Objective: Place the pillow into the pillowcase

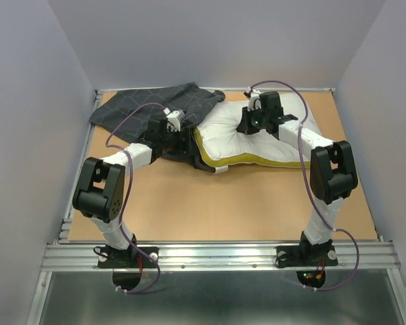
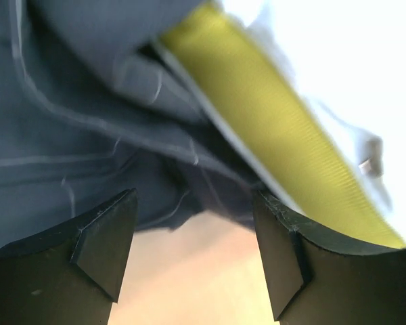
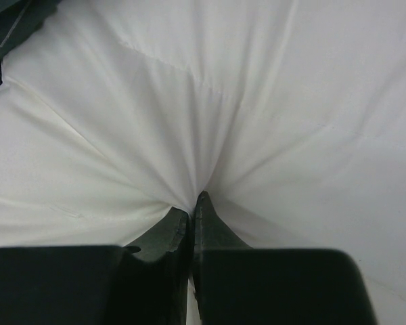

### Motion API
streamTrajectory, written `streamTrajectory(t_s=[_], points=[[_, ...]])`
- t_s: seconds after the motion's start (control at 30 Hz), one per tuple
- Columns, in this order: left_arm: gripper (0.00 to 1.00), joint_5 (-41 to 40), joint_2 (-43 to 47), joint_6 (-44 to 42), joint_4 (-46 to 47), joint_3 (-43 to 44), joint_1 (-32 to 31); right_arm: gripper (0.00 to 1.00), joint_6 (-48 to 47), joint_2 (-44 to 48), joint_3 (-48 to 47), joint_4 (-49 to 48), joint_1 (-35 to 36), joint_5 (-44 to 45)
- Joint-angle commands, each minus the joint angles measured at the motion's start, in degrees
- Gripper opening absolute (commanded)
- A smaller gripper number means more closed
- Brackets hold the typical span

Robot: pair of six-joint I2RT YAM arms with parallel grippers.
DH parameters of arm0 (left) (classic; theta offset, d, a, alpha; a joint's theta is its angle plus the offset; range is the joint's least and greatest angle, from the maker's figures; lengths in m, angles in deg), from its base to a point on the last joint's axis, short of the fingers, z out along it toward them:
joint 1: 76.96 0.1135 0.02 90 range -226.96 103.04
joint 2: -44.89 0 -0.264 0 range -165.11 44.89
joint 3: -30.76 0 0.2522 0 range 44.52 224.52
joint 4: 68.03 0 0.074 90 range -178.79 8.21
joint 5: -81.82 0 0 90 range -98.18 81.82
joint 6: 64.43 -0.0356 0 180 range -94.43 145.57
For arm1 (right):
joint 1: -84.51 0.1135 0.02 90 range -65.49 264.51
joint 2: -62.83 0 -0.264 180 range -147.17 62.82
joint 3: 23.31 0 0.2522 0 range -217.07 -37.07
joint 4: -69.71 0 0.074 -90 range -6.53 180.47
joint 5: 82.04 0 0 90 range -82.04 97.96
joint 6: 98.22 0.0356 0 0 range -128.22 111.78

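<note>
The pillow (image 1: 271,145) is seen lying on the far right part of the desk (image 1: 223,203), with its white quilted face upward and its yellow band (image 2: 271,122) exposed along the near edge. The pillowcase (image 1: 149,112) is bunched at the far left, and its dark checked cloth is gathered against the pillow's left end.

From the top view, only that left end is judged to be at or just inside the mouth of the pillowcase. Whether the corner is truly enclosed cannot be told, since the left arm covers the spot. By far the greater part of the pillow is seen outside the cloth, so the task is judged to be at an early stage. The case is not yet drawn along the pillow's length, and the whole right end is uncovered.

The left gripper (image 2: 196,217) is held spread, with nothing between its fingers. The hem of the pillowcase and the yellow band are seen just beyond them, above bare desk.

The right gripper (image 3: 193,203) is pressed together on a fold of the pillow's white face, and creases are drawn toward the pinch. This hold is judged to serve for pushing the pillow leftward, once the mouth of the case is caught and opened by the left gripper.
</note>
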Motion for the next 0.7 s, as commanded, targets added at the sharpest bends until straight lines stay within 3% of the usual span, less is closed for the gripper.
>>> streamTrajectory(t_s=[0.0,0.13,0.23,0.37,0.63,0.67], points=[[0.80,5.3,1.4,4.9,9.3,1.0,-0.3,0.00,1.4,2.8,0.5,-6.2,0.1,0.8],[0.85,5.0,3.0,5.1,10.3,-0.4,-0.3,0.01,1.6,2.5,0.3,-6.2,0.1,0.8],[0.82,2.0,1.4,4.4,9.4,1.5,-0.3,0.00,1.8,2.3,0.1,-6.2,0.1,0.8],[0.65,-0.3,-1.4,3.2,5.5,3.5,-0.2,0.01,2.3,2.0,-0.4,-6.2,0.1,1.4],[0.36,-2.6,1.3,-2.1,3.0,1.8,-0.3,0.01,5.8,0.0,-1.3,-6.3,0.1,2.7],[0.22,-2.4,1.2,-2.5,2.5,2.0,-0.3,0.01,6.1,-0.1,-1.3,-6.2,0.1,2.9]])
